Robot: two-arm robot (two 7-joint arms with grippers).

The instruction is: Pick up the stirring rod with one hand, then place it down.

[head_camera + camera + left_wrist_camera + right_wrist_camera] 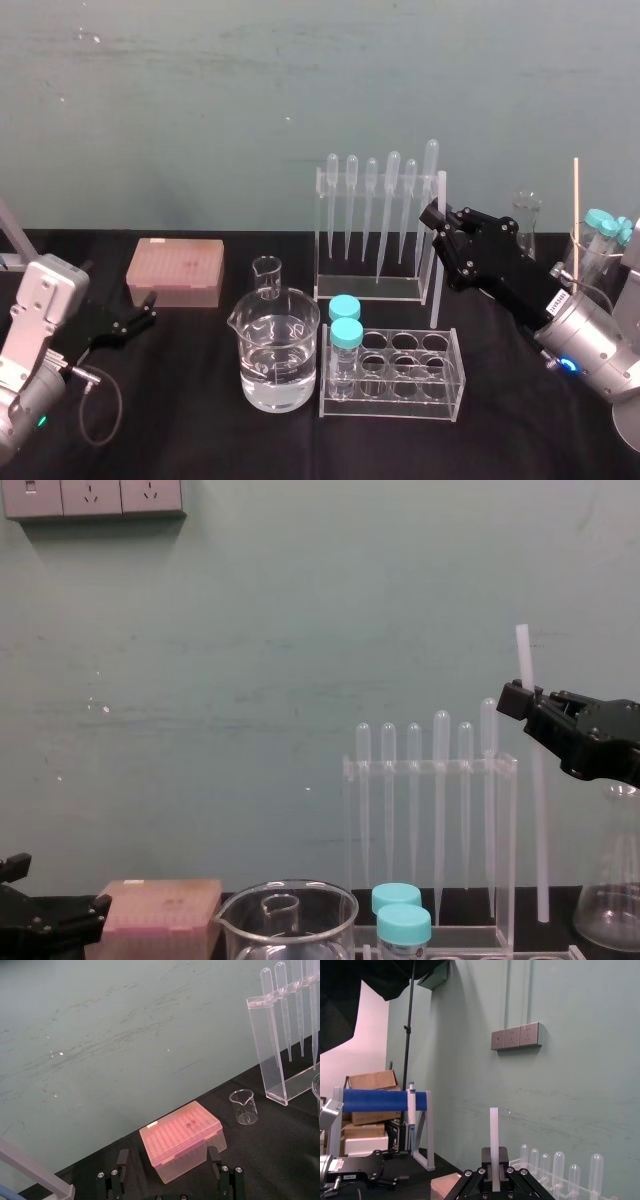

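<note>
The stirring rod [532, 780] is a thin translucent-white stick held nearly upright just right of the pipette rack [375, 230]. My right gripper [436, 216] is shut on it a little below its top end. In the right wrist view the rod [493, 1132] rises straight up from between the black fingers. In the head view the rod [436, 285] reaches down to just behind the test tube rack [395, 378]; I cannot tell whether its lower end touches the table. My left gripper [168, 1170] is open and idle at the table's left, near the pink tip box [182, 1137].
A large beaker of water [275, 350] stands centre front, a small empty beaker [267, 277] behind it. Two blue-capped tubes [345, 335] stand in the test tube rack. A glass flask [527, 225] and a beaker with a wooden stick [577, 210] are at the right.
</note>
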